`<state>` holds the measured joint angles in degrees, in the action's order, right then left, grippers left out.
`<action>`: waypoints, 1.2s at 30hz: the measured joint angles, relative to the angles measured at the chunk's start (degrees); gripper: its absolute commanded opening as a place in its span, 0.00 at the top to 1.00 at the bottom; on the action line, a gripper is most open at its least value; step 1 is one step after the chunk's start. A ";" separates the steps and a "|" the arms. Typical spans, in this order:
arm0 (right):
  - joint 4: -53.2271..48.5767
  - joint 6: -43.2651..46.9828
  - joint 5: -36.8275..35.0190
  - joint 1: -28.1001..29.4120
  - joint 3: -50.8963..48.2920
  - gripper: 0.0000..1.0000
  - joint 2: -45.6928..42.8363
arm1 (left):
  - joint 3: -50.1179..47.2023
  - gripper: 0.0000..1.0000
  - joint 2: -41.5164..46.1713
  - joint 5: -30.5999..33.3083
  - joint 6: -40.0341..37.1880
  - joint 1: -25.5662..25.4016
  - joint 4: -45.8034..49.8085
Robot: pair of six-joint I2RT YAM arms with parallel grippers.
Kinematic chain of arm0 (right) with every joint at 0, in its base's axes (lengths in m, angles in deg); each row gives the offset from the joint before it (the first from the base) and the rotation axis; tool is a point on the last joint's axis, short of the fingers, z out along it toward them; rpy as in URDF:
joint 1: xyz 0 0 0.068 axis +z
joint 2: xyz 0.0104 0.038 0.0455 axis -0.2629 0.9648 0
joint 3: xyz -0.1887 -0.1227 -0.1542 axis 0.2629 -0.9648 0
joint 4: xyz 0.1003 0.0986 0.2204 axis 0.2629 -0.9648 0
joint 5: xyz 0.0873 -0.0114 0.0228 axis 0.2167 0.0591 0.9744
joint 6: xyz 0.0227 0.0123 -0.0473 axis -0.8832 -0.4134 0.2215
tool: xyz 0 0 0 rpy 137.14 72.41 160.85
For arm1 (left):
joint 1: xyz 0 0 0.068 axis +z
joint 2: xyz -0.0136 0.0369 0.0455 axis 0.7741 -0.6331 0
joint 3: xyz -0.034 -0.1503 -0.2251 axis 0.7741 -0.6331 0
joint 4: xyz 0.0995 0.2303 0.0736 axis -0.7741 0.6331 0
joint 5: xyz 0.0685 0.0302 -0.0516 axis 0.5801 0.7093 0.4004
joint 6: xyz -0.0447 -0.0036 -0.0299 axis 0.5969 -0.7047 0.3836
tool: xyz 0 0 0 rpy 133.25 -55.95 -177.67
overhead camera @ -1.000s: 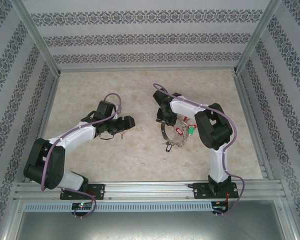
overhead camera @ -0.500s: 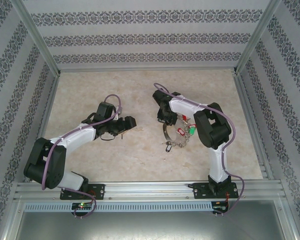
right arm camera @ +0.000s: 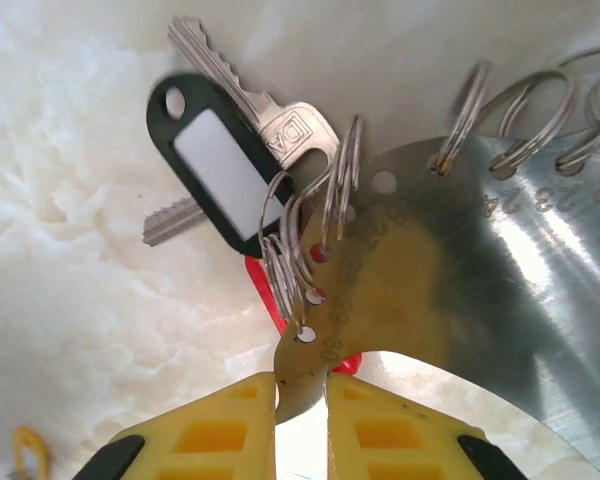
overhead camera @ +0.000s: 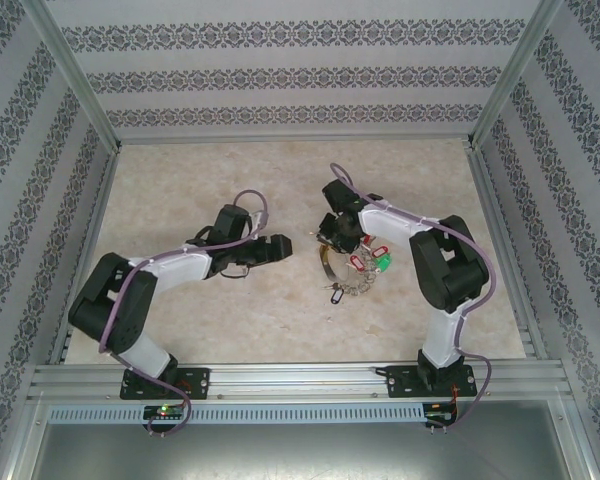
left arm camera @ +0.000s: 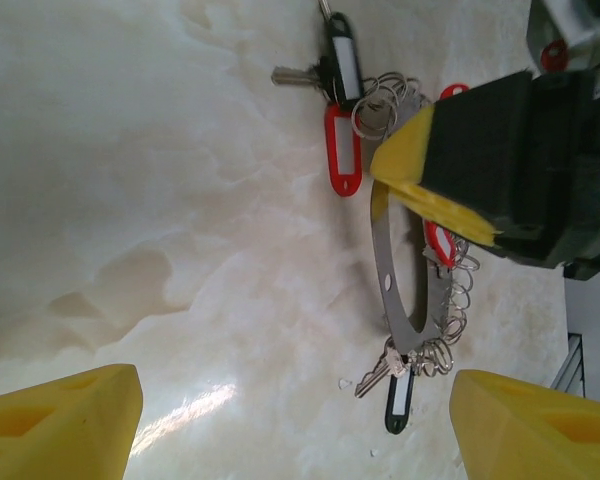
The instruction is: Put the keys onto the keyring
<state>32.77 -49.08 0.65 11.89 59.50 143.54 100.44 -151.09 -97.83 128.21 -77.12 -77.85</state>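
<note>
The keyring (overhead camera: 329, 263) is a flat grey metal band with numbered holes and several small wire rings, lying mid-table. Keys hang from it: one with a black tag (right arm camera: 220, 170), one with a red tag (left arm camera: 342, 150), another black-tagged one (left arm camera: 398, 395), and a green tag (overhead camera: 384, 262). My right gripper (right arm camera: 302, 395) is closing on the pointed end of the band (right arm camera: 450, 260), the metal not yet pinched between its yellow fingertips. My left gripper (left arm camera: 295, 430) hovers open just left of the keyring (left arm camera: 385, 270), nothing between its fingers. The right gripper (left arm camera: 385, 185) shows there over the band.
The marble-patterned tabletop (overhead camera: 180, 180) is fenced by patterned walls and metal rails (overhead camera: 290, 375) at the near edge. A yellow fingertip of the left gripper shows beyond the right gripper's left finger.
The left arm has swung right, bringing its open gripper close to the keyring. The right gripper has closed further around the band's end.
</note>
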 measured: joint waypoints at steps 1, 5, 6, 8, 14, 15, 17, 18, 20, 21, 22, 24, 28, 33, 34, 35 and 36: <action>0.92 -0.61 0.66 -0.42 -0.87 0.84 -0.57 | 0.61 0.19 -1.57 0.00 -0.13 -0.72 -0.94; 3.87 -2.64 2.97 -1.53 -3.63 0.85 -2.34 | 3.63 0.21 -6.62 0.00 -0.22 -3.37 -3.89; 4.55 -3.23 3.41 -1.68 -4.15 0.85 -2.69 | 4.79 0.26 -7.80 0.00 -0.50 -4.13 -4.33; 5.81 -4.28 4.31 -1.92 -5.05 0.85 -3.41 | 8.15 0.33 -10.56 -0.37 -2.03 -5.70 -4.52; 10.62 -7.32 6.01 -3.23 -8.24 0.86 -8.79 | 14.08 0.36 -16.09 -3.67 -2.95 -7.32 -8.81; 11.50 -7.80 6.45 -3.74 -8.59 0.86 -9.66 | 14.23 0.37 -16.72 -3.72 -2.99 -7.43 -9.29; 13.25 -8.57 7.39 -4.74 -8.85 0.86 -10.47 | 14.25 0.39 -17.79 -3.67 -3.21 -7.98 -9.77; 14.16 -8.81 7.80 -5.33 -8.92 0.86 -10.54 | 14.25 0.40 -18.23 -3.67 -3.19 -8.37 -10.08; 15.96 -9.49 8.52 -6.12 -9.53 0.87 -10.54 | 14.03 0.43 -18.60 -3.67 -3.13 -8.96 -11.04; 16.57 -9.84 8.83 -6.45 -9.97 0.87 -10.54 | 13.79 0.44 -18.60 -3.65 -2.97 -9.27 -11.65; 16.98 -10.08 9.16 -6.80 -10.36 0.87 -10.54 | 13.66 0.46 -18.60 -3.65 -2.78 -9.35 -12.20; 17.55 -10.43 9.68 -7.06 -10.82 0.87 -10.54 | 13.60 0.50 -18.60 -3.65 -2.51 -9.55 -13.07; 19.08 -11.74 10.38 -7.13 -11.61 0.87 -10.54 | 13.66 0.63 -18.71 -3.48 -1.20 -9.62 -14.16; 20.39 -12.96 10.45 -7.13 -12.28 0.88 -10.54 | 15.78 0.80 -20.85 -3.41 0.76 -9.92 -14.99; 20.37 -13.16 10.45 -7.13 -12.39 0.88 -10.54 | 16.17 0.88 -21.16 -3.37 0.83 -10.01 -14.91; 20.39 -13.27 10.45 -7.13 -12.55 0.88 -10.54 | 16.44 0.98 -21.22 -3.23 0.74 -10.03 -14.73; 20.37 -13.33 10.45 -7.13 -12.63 0.87 -10.60 | 16.72 1.00 -21.22 -3.19 1.14 -10.01 -14.14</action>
<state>53.14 -62.41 11.10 4.77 46.87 132.94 117.16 -172.32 -101.02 129.35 -87.13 -91.99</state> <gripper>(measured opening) 0.124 0.079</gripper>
